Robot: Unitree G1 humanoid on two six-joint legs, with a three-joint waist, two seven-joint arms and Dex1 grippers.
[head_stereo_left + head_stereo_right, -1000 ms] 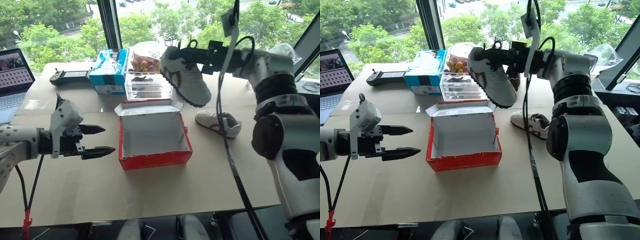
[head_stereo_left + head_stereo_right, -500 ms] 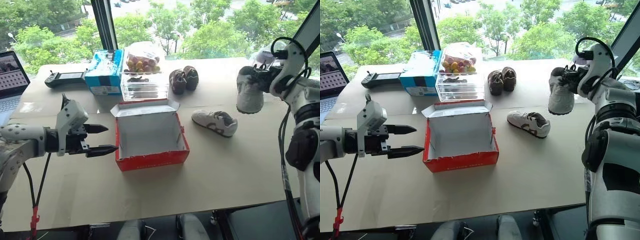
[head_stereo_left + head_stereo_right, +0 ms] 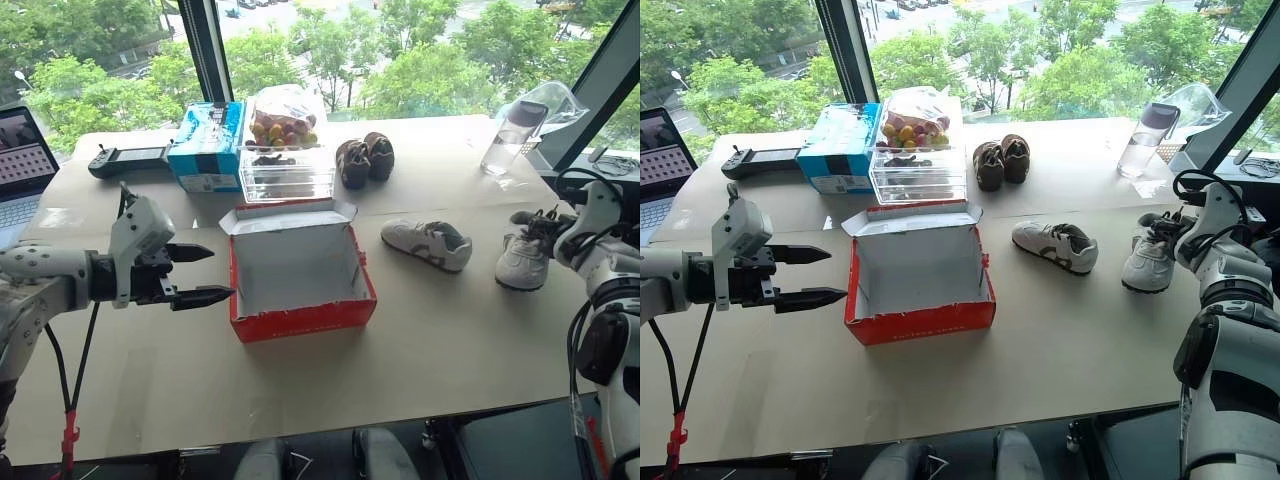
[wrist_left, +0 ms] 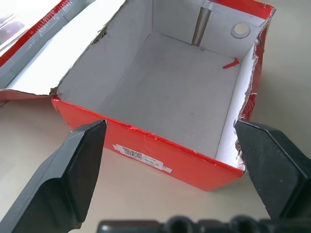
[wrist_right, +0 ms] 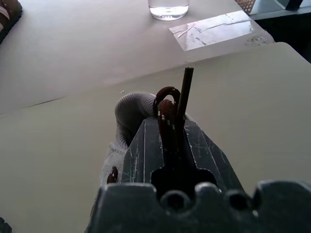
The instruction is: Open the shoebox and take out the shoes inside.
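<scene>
The shoebox [image 3: 300, 272] sits open mid-table [image 3: 300, 390], its lid [image 3: 288, 213] folded back behind it. The left gripper [image 3: 203, 273] hovers just left of the box, apart from it. Right of the box lies 1 shoe [image 3: 427, 243]; farther right, near the table's edge, the right gripper [image 3: 540, 222] holds the other shoe [image 3: 523, 262] by its laces. Behind the box stands a clear container [image 3: 290, 172], with a blue box [image 3: 208, 145] to its left and 2 dark shoes [image 3: 365, 158] to its right. A bottle [image 3: 508, 135] stands far right at the back.

blue box [image 3: 210, 145] | clear container [image 3: 290, 172] | brown shoes [image 3: 365, 158] | water bottle [image 3: 508, 135] | laptop [image 3: 20, 165]
</scene>
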